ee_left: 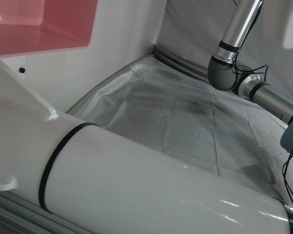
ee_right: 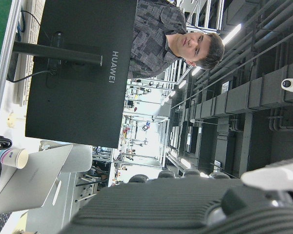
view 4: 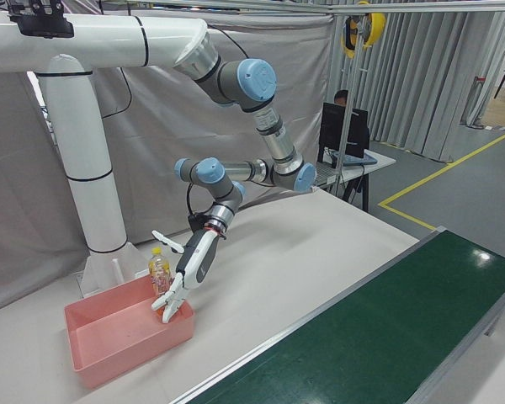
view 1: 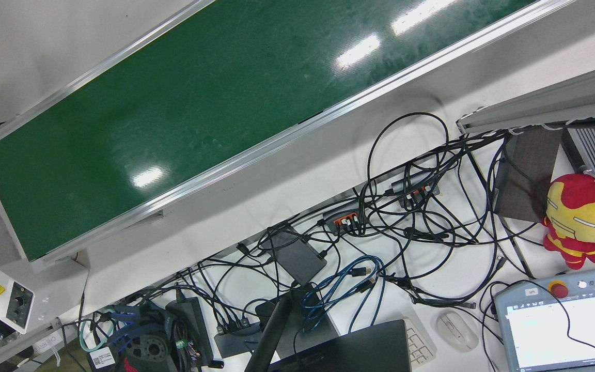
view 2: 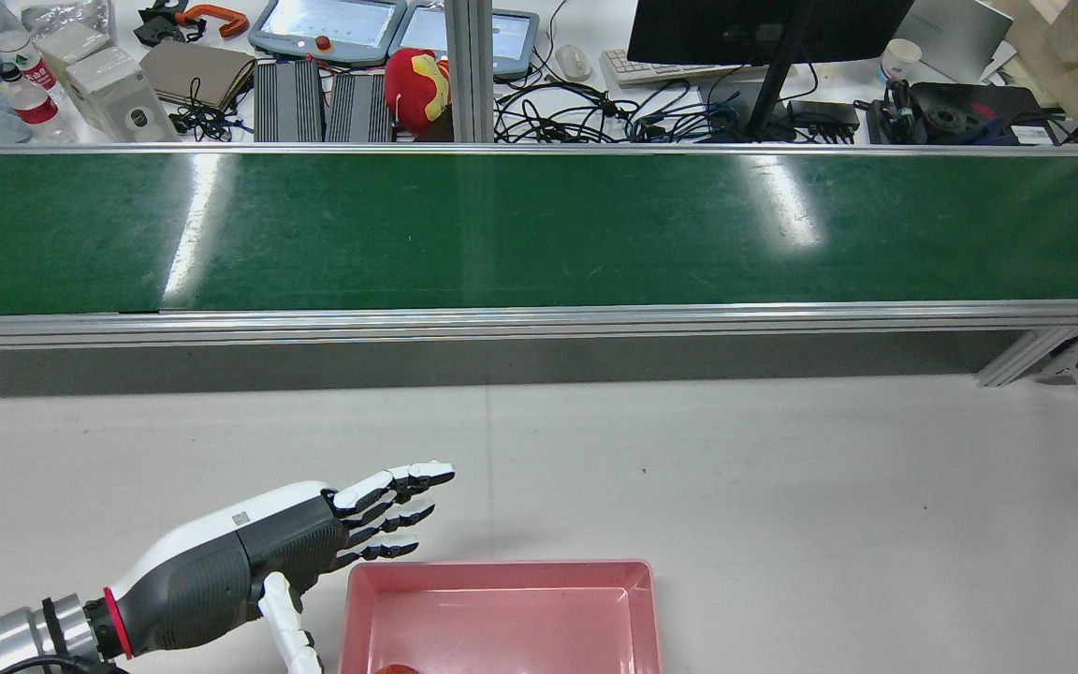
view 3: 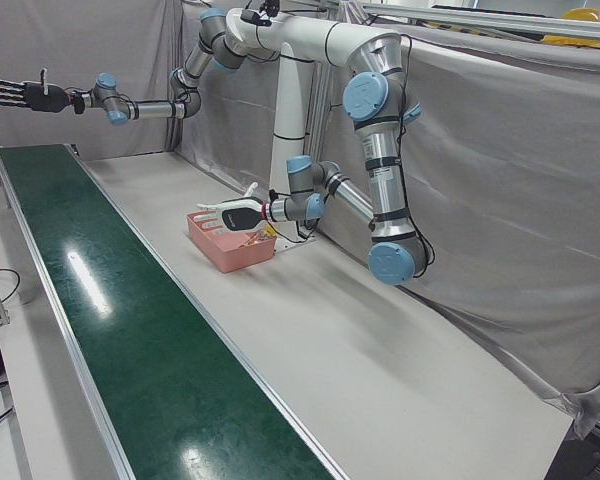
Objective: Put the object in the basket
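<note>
The pink basket (view 2: pixel 502 567) sits on the white table near the robot's pedestal; it also shows in the left-front view (view 3: pixel 225 255) and right-front view (view 4: pixel 126 353). A small bottle (view 4: pixel 158 269) with a yellow cap stands upright at the basket's robot-side wall. A reddish bit (view 2: pixel 396 668) shows inside the basket at the rear view's bottom edge. My left hand (view 2: pixel 314 543) hovers over the basket's left corner, fingers spread, holding nothing. My right hand (view 3: pixel 20 95) is stretched out high above the far end of the belt, fingers apart and empty.
The green conveyor belt (view 2: pixel 539 234) runs across the table beyond the basket, with nothing on it. Behind it is a desk with cables (view 1: pixel 406 217), a monitor (view 2: pixel 764 28), teach pendants and a red plush toy (view 1: pixel 579 217). A person (view 4: pixel 343 99) sits at that desk.
</note>
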### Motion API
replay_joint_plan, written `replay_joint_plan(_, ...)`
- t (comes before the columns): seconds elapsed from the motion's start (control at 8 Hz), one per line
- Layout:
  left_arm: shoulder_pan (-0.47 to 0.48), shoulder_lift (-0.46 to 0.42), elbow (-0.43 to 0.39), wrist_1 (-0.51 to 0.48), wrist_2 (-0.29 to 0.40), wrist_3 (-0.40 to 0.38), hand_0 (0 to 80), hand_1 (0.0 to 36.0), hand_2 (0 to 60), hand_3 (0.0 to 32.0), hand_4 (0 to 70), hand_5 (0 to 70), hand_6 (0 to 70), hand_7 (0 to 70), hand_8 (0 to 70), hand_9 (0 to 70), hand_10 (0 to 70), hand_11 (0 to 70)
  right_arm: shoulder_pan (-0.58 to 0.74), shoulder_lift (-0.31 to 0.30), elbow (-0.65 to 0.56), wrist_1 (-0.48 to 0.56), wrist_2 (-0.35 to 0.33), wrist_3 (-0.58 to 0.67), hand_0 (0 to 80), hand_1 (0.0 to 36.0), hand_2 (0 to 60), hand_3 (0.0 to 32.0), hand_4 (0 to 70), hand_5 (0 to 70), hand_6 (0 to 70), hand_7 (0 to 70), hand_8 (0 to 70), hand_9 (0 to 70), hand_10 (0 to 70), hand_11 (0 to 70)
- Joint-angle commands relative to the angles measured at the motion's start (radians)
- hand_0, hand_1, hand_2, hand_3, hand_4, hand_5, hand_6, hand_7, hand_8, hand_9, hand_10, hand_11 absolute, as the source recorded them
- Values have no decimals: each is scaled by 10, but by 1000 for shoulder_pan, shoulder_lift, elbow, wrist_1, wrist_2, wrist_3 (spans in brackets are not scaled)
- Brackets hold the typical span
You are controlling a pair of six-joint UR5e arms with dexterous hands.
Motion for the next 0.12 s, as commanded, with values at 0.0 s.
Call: replay_joint_plan(0.0,-116,1,-82,59,0,-9,610,13,0,110,6,196,0,0,49,52,73,122,0,0,0,0,1,0,0,0,0,0,0,0,0,0,0,0,0,0)
